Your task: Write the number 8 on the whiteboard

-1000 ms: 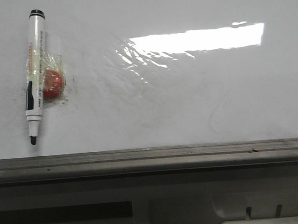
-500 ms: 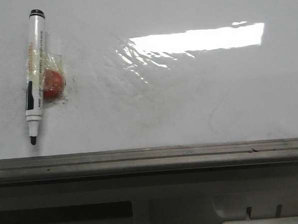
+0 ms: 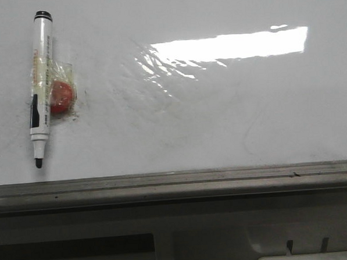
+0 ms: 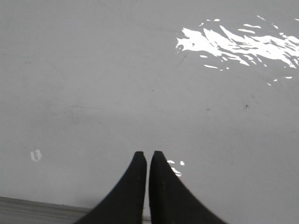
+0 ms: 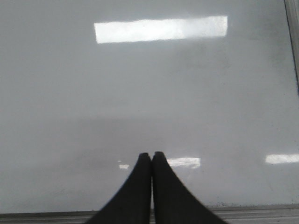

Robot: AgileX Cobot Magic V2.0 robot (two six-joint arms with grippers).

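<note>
The whiteboard [image 3: 219,122] fills the front view, glossy white with faint smudges and a wrinkled film patch [image 3: 158,66]. No number 8 shows on it. A white marker with black cap and bare black tip [image 3: 40,84] hangs at the board's left, taped over a red round magnet [image 3: 61,98], tip pointing down. Neither gripper shows in the front view. My left gripper [image 4: 148,154] is shut and empty over the board [image 4: 93,84]. My right gripper [image 5: 152,154] is shut and empty over the board [image 5: 140,93].
A grey metal rail [image 3: 176,185] runs along the board's lower edge; it also shows in the left wrist view [image 4: 32,210] and the right wrist view [image 5: 261,212]. A bright lamp reflection [image 3: 233,45] lies on the board. A frame edge [image 5: 292,42] shows at the right.
</note>
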